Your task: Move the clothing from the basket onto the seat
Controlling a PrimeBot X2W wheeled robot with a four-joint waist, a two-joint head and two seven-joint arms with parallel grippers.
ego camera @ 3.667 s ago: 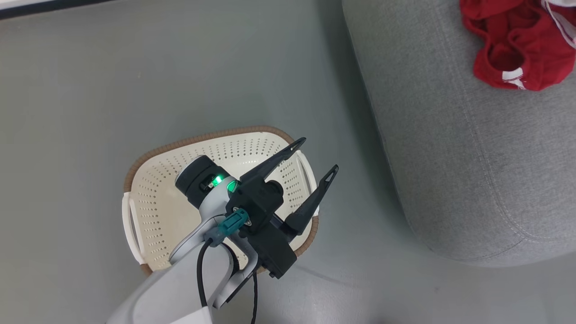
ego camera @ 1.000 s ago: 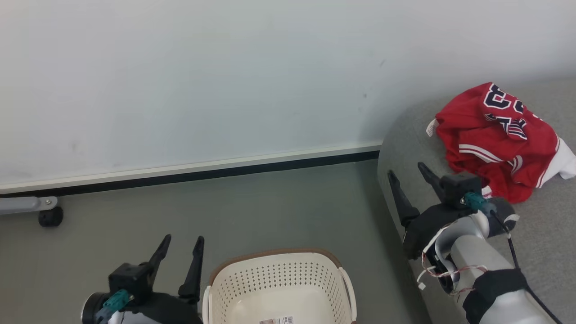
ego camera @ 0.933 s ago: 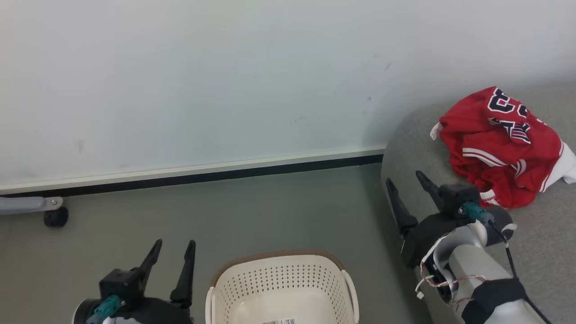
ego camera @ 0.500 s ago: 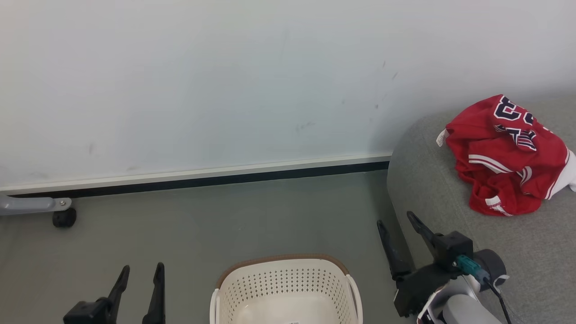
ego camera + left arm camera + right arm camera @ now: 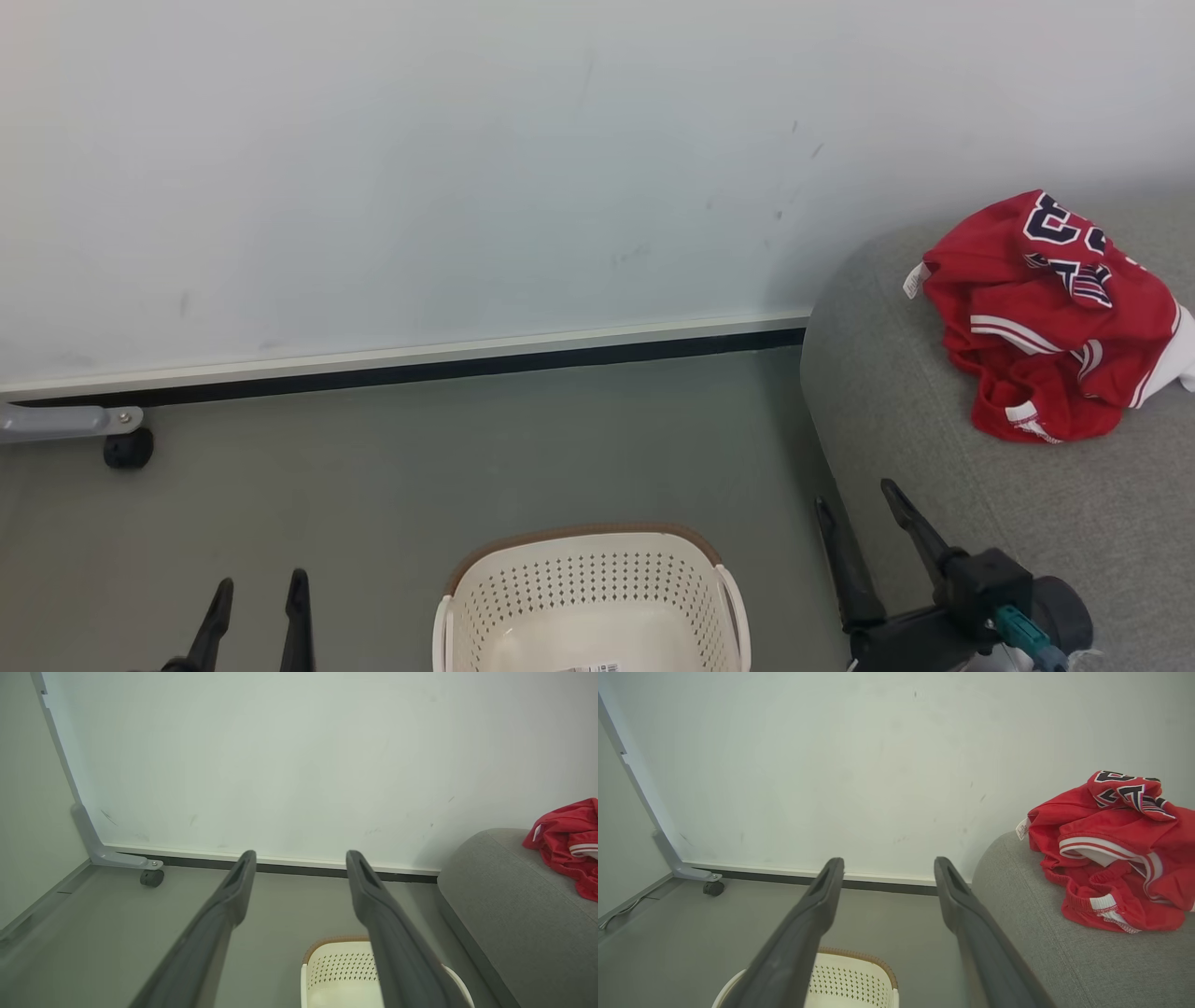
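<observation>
head view: your left gripper [image 5: 261, 597] rises from the lower left edge, its two dark fingers nearly upright, spread apart and holding nothing. your right gripper [image 5: 854, 497] sits at the lower right, fingers leaning up and to the left, also parted and bare, at the left side of the seat [image 5: 896, 392]. the clothing [image 5: 1046, 317], a crumpled red jersey pile with white trim and dark numerals, lies on the seat at the right, well apart from both grippers. the basket [image 5: 579, 534] stands on the grey-green floor [image 5: 420, 467] between the two grippers, a small label [image 5: 590, 666] showing on its pale bottom. a plain pale wall [image 5: 467, 168] runs behind, with a white and black skirting strip [image 5: 467, 362] at its foot, and a grey frame leg [image 5: 56, 422] on a caster wheel [image 5: 126, 448] at the far left. left wrist view: you look along two open fingers [image 5: 224, 914] towards the wall, the basket low between them and the seat with a corner of the clothing at the right. right wrist view: the open fingers [image 5: 966, 914] point at the wall, the basket below them, and the clothing heaped on the seat at the right, a white tag at its left edge.
</observation>
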